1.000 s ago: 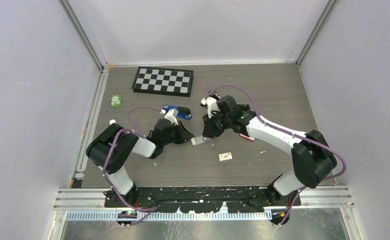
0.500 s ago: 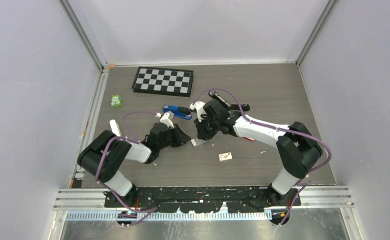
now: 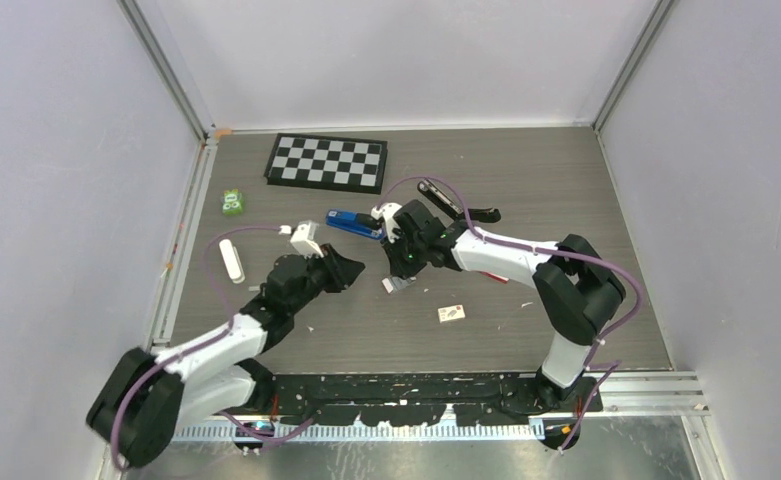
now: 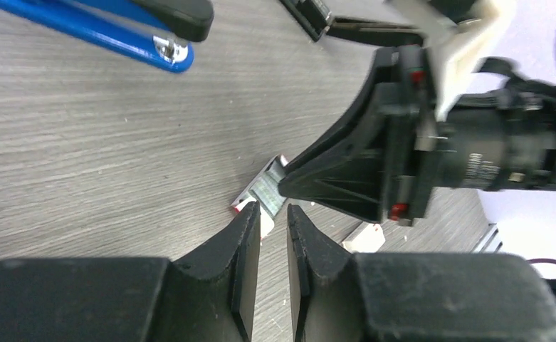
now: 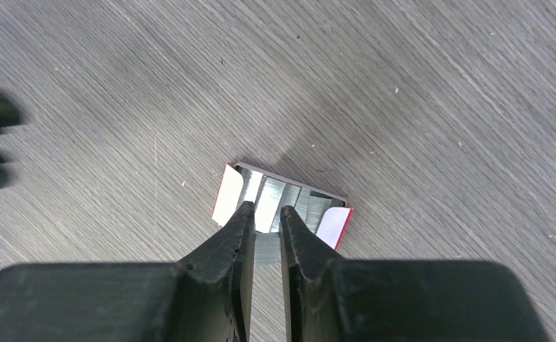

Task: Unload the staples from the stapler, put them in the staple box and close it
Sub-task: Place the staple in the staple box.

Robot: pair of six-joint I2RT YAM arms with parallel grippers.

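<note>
My right gripper [image 3: 398, 268] points down over an open red-and-white box [image 5: 228, 196] and is shut on a silvery staple strip [image 5: 266, 248]. Several more staples [image 5: 292, 198] lie in the box. In the left wrist view the right gripper's fingers [image 4: 332, 178] hang just above the box [image 4: 264, 192]. My left gripper [image 4: 273, 214] is left of the box and apart from it, nearly shut, with only a slim gap and nothing in it; it also shows in the top view [image 3: 351, 265]. A blue stapler [image 3: 354, 224] lies behind the box. A black stapler [image 3: 456, 205] lies opened out beyond my right arm.
A small whitish box [image 3: 452, 314] lies right of and nearer than the staple box. A checkerboard [image 3: 327, 162] lies at the back, a green object [image 3: 232, 202] at the left, and a white stick [image 3: 230, 260] close to my left arm. Walls close in three sides.
My left gripper has drawn back to the left, away from the box, and has risen. My right gripper has moved left and now stands over the box.
</note>
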